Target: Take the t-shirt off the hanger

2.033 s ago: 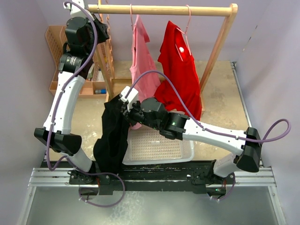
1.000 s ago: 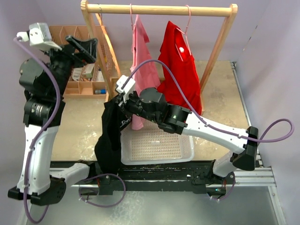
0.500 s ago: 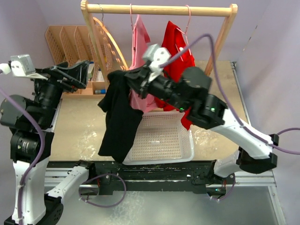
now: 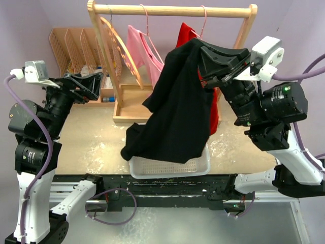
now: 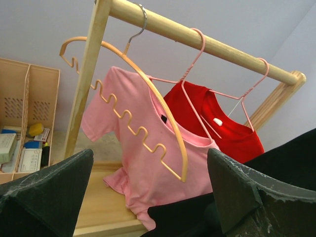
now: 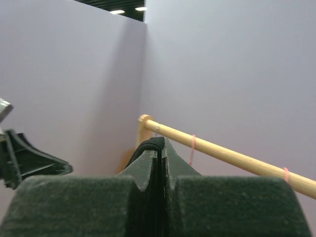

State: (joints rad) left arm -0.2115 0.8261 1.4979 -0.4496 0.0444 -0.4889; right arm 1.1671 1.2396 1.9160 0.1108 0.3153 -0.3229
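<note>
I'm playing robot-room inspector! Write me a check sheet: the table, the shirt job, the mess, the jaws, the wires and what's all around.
Surface: table is beige with whitish scuffs; a white basket sits at its near edge.
Job's things: black t-shirt is off the wooden hanger, which hangs bare on the rail.
Clutter: pink t-shirt and red t-shirt hang on the rail; wooden organiser holds small items.
Grippers: right gripper has its jaws shut on the black t-shirt, held up high; left gripper has its jaws wide open and empty.
Cables: purple cables run along both arms.
Surroundings: plain lilac walls; dark ceiling with lights above; grey floor and metal rails in front of the table.
</note>
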